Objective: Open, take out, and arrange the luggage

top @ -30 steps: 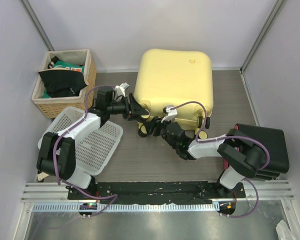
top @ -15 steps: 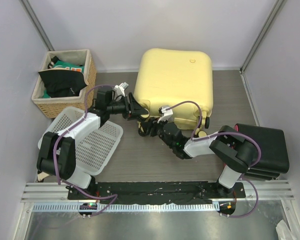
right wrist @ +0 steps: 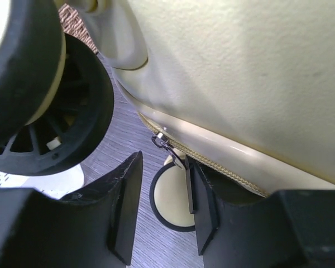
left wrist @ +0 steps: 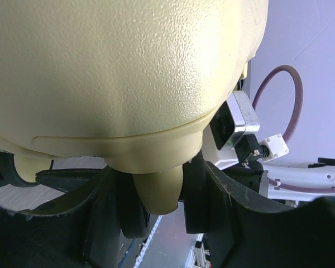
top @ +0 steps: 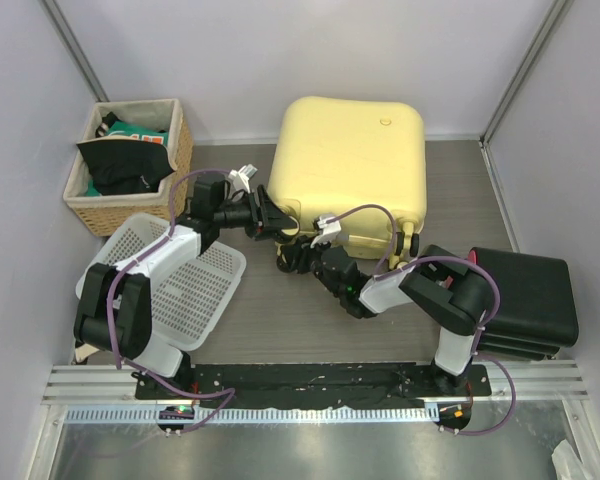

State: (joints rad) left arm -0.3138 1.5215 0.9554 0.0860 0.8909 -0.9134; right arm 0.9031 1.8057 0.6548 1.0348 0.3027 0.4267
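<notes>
R gripper (right wrist: 163,167): fingers (right wrist: 123,212) apart w/ a narrow gap, clamped on nothing. The zip pull (right wrist: 167,146) hangs off the zip track just past the tips, tab pointing into the gap. Whether it touches a finger can't be told. R arm (top: 450,300) is folded low and reaches left across the table (top: 280,320) from its base, wrist at the near-left corner of the luggage (top: 350,165).

L gripper (left wrist: 153,184): one finger either side of a pale-yellow caster mount (left wrist: 156,192) under that same corner, close on both sides. Pressing or only beside it, can't tell. L arm (top: 170,250) stretches right and far from its base, forearm passing over the white mesh basket (top: 195,290).

Counts:
- 2 arms, both at the one corner.
- 1 luggage: pale-yellow hard shell, lying flat, centre-far on the table, lid down, wheel end toward the arms.
- 3 wheels in R wrist view: a pair of big black wheels (right wrist: 50,106) close on the left, and a cream disc w/ black rim (right wrist: 170,206) seen thru the finger gap.
- Top view shows 1 more, the cream near-right caster (top: 407,255).
- 1 wicker basket (top: 105,213), far left, holding black & green clothes (top: 125,165).
- 1 mesh basket, near left.
- 1 black hard case (top: 530,290), near right, beside the R arm base.

Writing: a small round mark (top: 385,122) on the shell top, too small to read.
</notes>
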